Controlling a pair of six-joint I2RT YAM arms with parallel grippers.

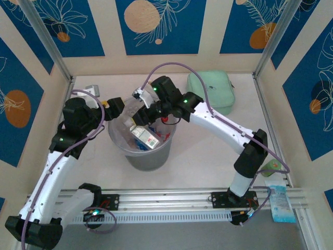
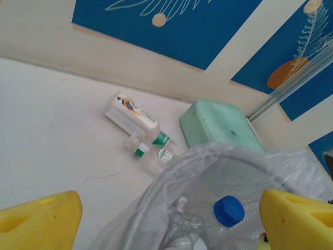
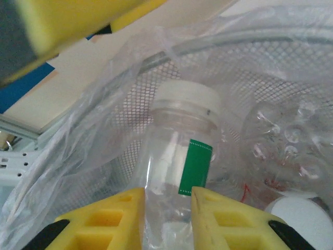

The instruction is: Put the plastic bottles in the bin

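Right gripper (image 3: 167,208) clamps a white-capped clear bottle (image 3: 179,130) inside the mouth of the bin (image 1: 146,156): the drop seems in hand, and next its jaws need only part. Left gripper (image 2: 169,221) hangs wide open at the rim; beyond, small bottles (image 2: 148,151) lie on the table (image 2: 47,120).

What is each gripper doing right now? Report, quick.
Left gripper: jaws open, holding nothing.
Right gripper: jaws closed on a clear bottle with a white cap, over the bin.
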